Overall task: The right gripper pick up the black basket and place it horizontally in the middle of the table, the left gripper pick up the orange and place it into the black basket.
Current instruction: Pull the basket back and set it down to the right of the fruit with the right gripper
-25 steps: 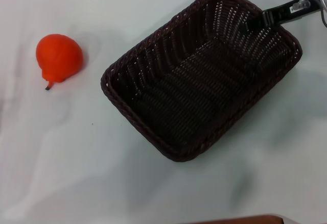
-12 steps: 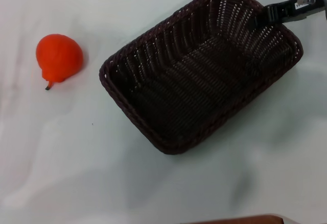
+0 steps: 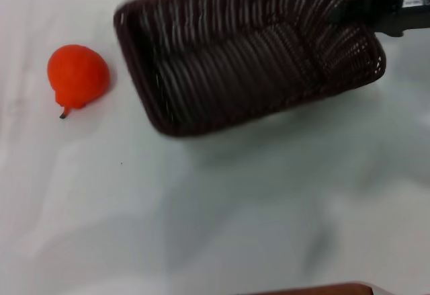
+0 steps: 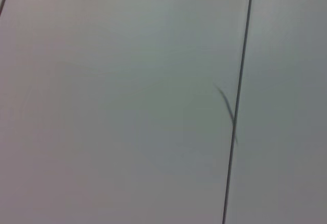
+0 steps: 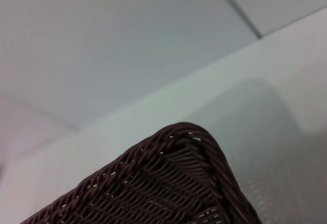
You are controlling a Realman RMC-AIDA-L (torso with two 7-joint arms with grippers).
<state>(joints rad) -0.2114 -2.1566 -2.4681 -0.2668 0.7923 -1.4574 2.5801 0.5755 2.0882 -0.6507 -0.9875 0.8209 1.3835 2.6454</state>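
The black basket (image 3: 248, 50), dark woven wicker, is lifted above the table (image 3: 215, 214) at the far middle to right, lying nearly crosswise. My right gripper (image 3: 344, 11) is shut on its far right rim, its black arm reaching in from the right edge. A corner of the basket shows in the right wrist view (image 5: 173, 183). The orange (image 3: 77, 76), bright orange-red with a short dark stem, lies on the table at the left, apart from the basket. My left gripper is out of view; its wrist view shows only a pale surface.
The basket's shadow falls on the pale table below it. A brown edge (image 3: 316, 289) shows at the near bottom of the head view.
My right gripper has lifted the basket, carried it farther away and turned it from diagonal to nearly crosswise. The orange has not moved.
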